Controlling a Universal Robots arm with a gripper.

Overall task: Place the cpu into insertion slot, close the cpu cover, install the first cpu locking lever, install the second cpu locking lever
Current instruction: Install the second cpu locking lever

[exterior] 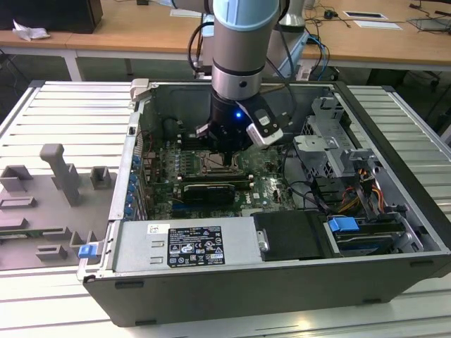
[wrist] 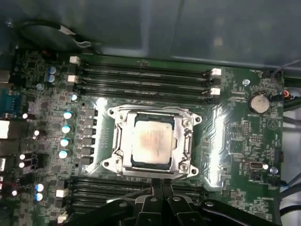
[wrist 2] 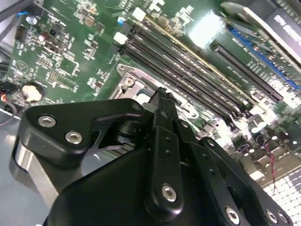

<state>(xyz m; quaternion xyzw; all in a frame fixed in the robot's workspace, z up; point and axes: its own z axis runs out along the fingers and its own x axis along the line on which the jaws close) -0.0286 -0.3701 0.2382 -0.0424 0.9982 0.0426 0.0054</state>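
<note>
Exterior view. Open computer case (exterior: 282, 282) lying on a ribbed metal table (exterior: 63, 113). The arm (exterior: 243, 49) comes straight down into the case, and the gripper (exterior: 224, 149) hangs low over the insertion slot (exterior: 220, 164) on the green motherboard (exterior: 264, 179). A long black expansion card (exterior: 208, 191) lies just beside the slot, toward the camera. The slot is half hidden under the tool, so little more to note here.

Second wrist view. Black gripper (wrist 2: 161, 94) linkages close to the lens, tips drawn to one narrow point just above the silver corner of the insertion slot (wrist 2: 129, 84). Fingers look pressed together with nothing between them. Whether the tips touch the frame, I cannot tell. Long black memory slots (wrist 2: 188, 80) run beside the socket.

First wrist view. The cpu (wrist: 152, 140) sits flat in the insertion slot (wrist: 113, 162), pale metal top up, edges square to the socket; near-square, so no real long axis, its sides running parallel and across to the memory slots (wrist: 141, 77). The cpu cover (wrist: 184, 141) appears folded down around the chip, though the glare leaves this unsure. The gripper (wrist: 162, 186) is at the socket's edge nearest the camera.

Risks, as I judge them: the closed tips press on the frame off-centre and slip onto the board's small parts; or a lever springs free if pushed at a slant.
</note>
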